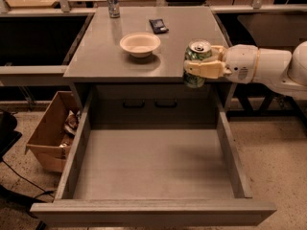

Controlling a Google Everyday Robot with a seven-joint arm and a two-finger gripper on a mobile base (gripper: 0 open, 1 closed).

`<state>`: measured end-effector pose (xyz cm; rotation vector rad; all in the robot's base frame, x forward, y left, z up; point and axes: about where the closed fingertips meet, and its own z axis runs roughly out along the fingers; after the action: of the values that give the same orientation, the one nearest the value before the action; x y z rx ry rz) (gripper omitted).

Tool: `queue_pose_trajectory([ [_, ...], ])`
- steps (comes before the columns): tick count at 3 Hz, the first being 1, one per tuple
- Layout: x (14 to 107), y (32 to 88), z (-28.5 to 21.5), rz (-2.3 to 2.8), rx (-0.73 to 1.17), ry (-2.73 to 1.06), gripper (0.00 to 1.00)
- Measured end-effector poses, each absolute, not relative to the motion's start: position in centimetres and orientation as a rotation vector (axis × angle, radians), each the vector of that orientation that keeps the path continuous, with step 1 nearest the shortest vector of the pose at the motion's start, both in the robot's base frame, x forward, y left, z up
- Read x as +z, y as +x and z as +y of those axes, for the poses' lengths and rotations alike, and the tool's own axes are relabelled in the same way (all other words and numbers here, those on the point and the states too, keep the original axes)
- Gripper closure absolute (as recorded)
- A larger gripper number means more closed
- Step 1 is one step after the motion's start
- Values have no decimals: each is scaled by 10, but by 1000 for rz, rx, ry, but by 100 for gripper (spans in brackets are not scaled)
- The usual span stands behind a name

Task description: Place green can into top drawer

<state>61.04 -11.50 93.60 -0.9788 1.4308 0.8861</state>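
Observation:
The green can is upright in my gripper, whose pale fingers are shut around its middle. The white arm reaches in from the right. The can hangs in the air over the front right edge of the grey cabinet top, above the back right part of the top drawer. The drawer is pulled fully open toward the camera and its inside holds nothing.
A white bowl sits on the cabinet top. A small dark packet lies behind it. A slim silver-blue can stands at the back left. A brown cardboard box with scraps stands on the floor left of the drawer.

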Motion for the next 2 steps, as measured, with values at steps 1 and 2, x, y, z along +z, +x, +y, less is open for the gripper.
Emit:
queue_pose_trajectory([
  [1, 937, 610, -116, 1435, 893, -976, 100],
  [2, 917, 598, -95, 1444, 932, -989, 100],
])
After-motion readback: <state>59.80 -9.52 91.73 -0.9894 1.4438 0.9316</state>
